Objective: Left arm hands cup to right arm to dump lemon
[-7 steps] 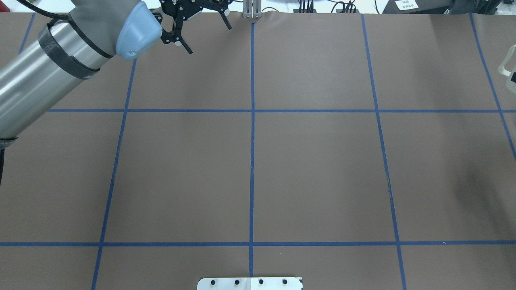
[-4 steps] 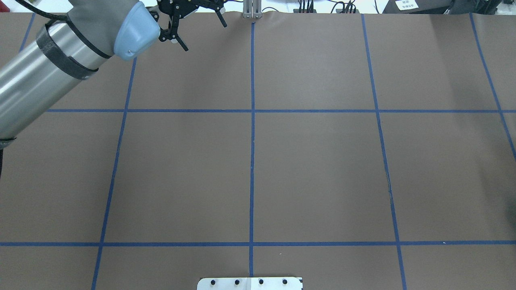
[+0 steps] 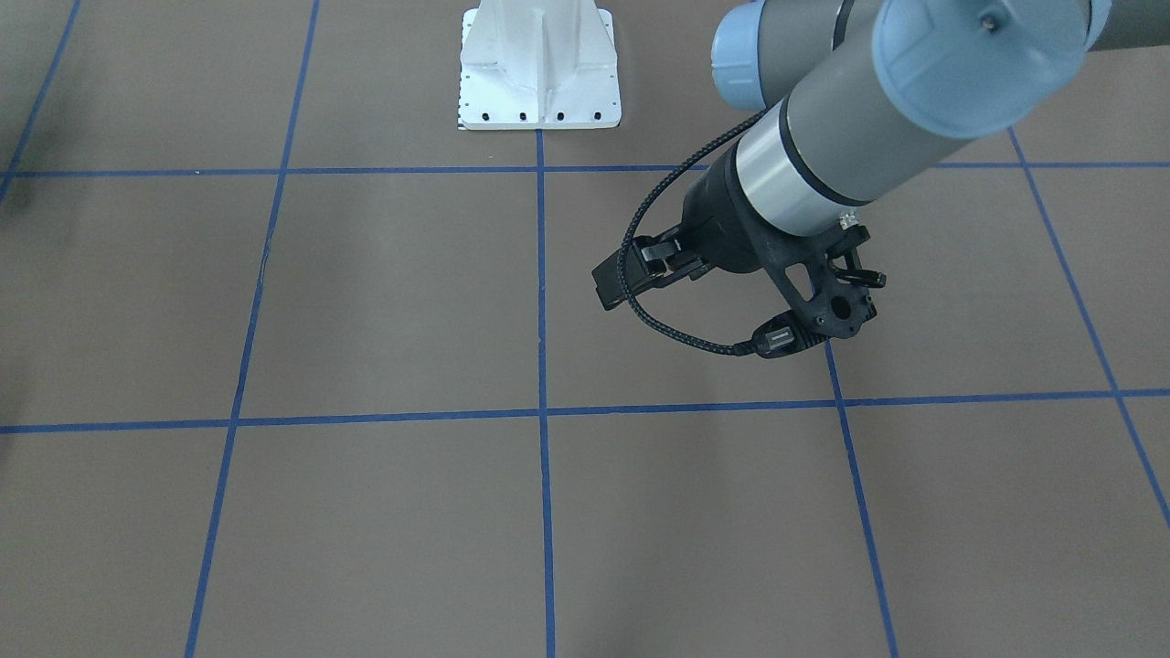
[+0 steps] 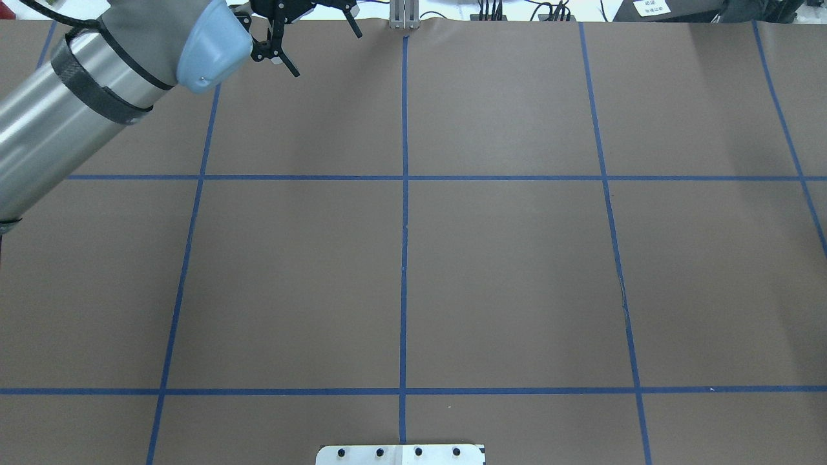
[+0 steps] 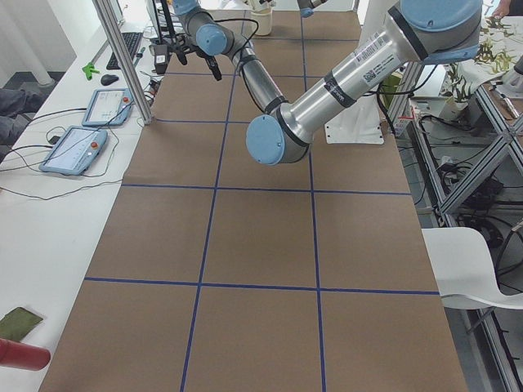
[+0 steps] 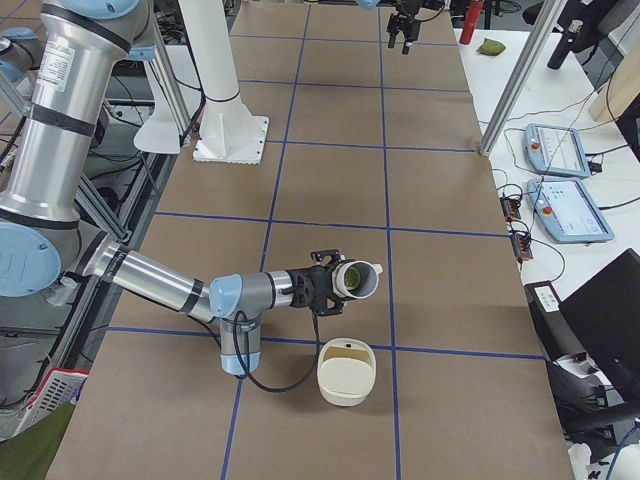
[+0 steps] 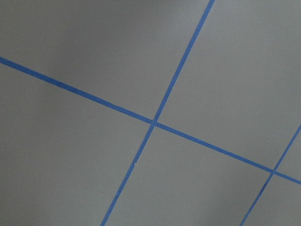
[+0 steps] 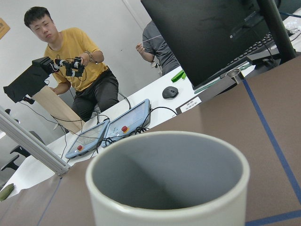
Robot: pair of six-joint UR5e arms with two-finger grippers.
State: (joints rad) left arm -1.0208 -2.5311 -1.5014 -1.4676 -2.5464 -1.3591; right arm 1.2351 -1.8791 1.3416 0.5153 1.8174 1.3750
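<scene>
Status: off-white grey-lined cup [image 8: 174,212] tipped sideways at right tool [image 6: 338,280], I can't tell its grip; yellow-green lemon piece [image 6: 352,277] inside; left tool [image 4: 327,53] released.

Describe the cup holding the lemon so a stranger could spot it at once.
In the right-side view, follow the near, large right arm out over the brown table to its tip. The cup is there, tipped on its side, a yellow-green lemon showing in its mouth; the cream vessel next to it stands upright, mouth up.
</scene>
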